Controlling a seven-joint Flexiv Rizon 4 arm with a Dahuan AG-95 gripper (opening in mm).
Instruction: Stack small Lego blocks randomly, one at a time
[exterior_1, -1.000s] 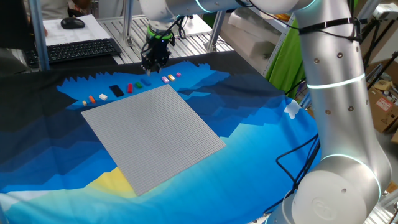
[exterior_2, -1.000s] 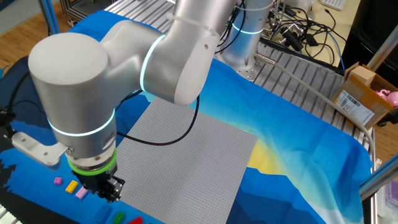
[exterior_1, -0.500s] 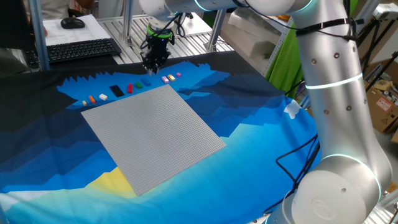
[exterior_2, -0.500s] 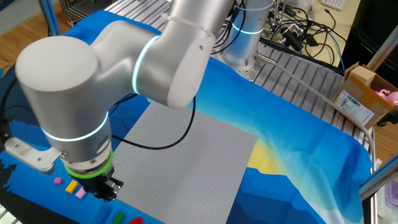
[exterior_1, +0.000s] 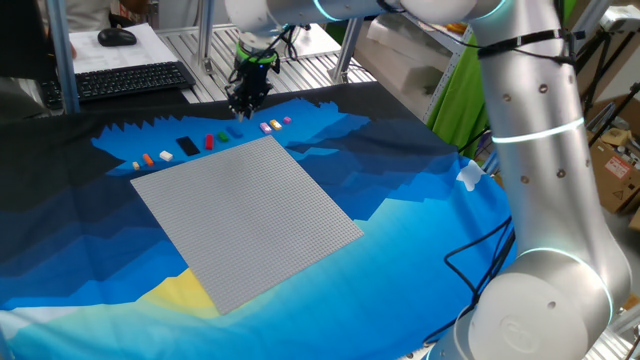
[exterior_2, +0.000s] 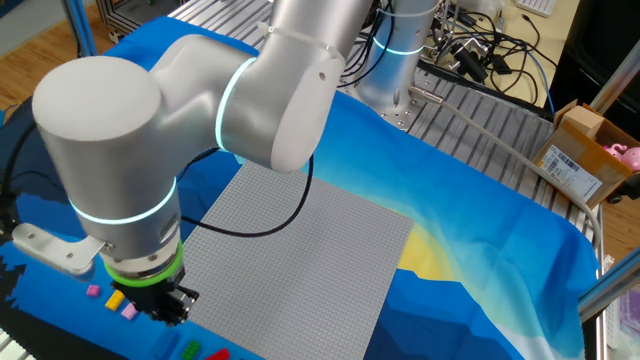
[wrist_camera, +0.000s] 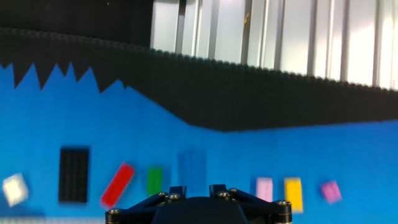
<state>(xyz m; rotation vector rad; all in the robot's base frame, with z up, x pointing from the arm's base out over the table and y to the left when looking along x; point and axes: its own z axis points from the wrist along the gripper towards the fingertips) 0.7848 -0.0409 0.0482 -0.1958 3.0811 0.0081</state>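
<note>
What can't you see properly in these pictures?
- End effector fingertips: in the hand view its own black housing hides them; in both fixed views they are too small and dark to tell whether they are open or holding anything.
- Blue block: pale and blurred against the blue cloth.
- Small Lego blocks: partly hidden by the arm.

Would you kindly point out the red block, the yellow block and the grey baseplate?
red block (wrist_camera: 117, 185), hand view, middle of its top face
yellow block (wrist_camera: 293, 193), hand view, centre of its top
grey baseplate (exterior_1: 245, 218), one fixed view, bare studded middle
</note>
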